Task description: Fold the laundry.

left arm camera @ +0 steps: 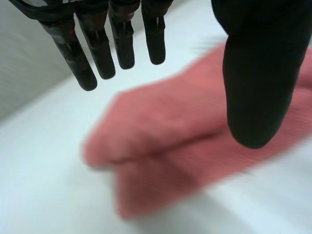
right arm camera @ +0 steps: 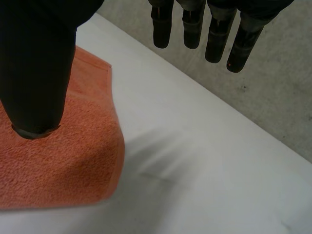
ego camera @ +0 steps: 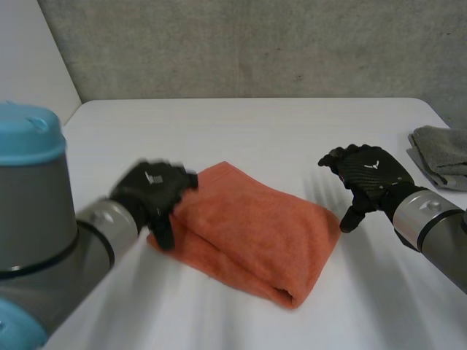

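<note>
An orange towel (ego camera: 252,233) lies folded on the table (ego camera: 292,138). The left hand (ego camera: 153,191) is open at one end. The right hand (ego camera: 368,175) is open near the other.

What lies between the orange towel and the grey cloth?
The open right hand and bare white table, as the head view shows.

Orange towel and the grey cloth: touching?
Apart. The head view shows bare white table between the orange towel and the grey cloth.
</note>
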